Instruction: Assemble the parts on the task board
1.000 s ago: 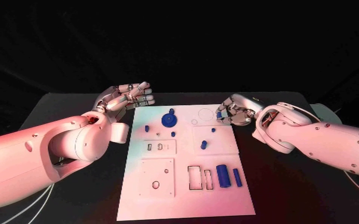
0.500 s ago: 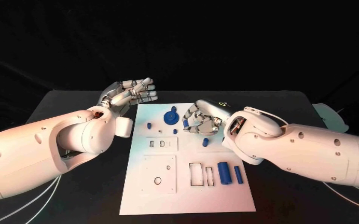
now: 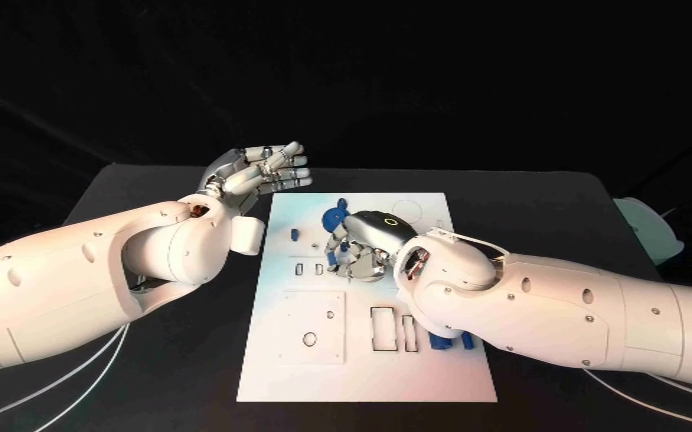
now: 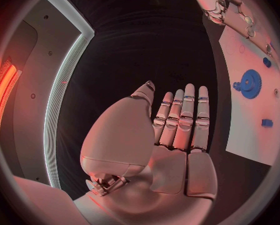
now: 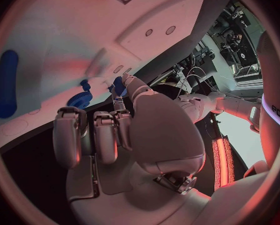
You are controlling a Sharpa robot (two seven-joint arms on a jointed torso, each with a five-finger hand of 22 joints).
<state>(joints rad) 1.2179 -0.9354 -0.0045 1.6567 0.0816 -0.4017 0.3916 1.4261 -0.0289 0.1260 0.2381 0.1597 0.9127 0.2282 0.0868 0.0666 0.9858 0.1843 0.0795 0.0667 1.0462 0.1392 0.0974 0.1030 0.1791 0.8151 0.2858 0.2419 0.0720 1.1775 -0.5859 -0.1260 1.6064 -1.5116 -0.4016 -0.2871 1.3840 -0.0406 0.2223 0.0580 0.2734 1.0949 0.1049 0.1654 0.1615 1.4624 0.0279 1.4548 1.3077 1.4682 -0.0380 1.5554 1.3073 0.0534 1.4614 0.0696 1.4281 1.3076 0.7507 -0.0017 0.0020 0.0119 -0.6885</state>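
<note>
The white task board point(image 3: 368, 372) lies in the middle of the table. A blue gear point(image 3: 333, 218) sits near its far edge, also seen as the gear point(image 4: 248, 80) and the gear point(image 5: 82, 97). My right hand point(image 3: 361, 249) hovers over the board just on the near side of the gear and pinches a small blue part point(image 5: 119, 85) at its fingertips. My right forearm hides most of the blue cylinders point(image 3: 437, 343) near the board's right side. My left hand point(image 3: 263, 169) is raised off the board's far left corner, fingers straight, holding nothing.
Rectangular slots point(image 3: 384, 330) and a square inset plate point(image 3: 313, 327) lie on the board's near half. Small blue pegs point(image 4: 267, 122) stand near the gear. A long blue cylinder point(image 5: 5, 82) lies on the board. A pale object point(image 3: 652, 227) sits at the table's right edge.
My right hand has swept left from the board's far right corner to just beside the gear, still pinching the small blue part. My left hand has barely moved.
</note>
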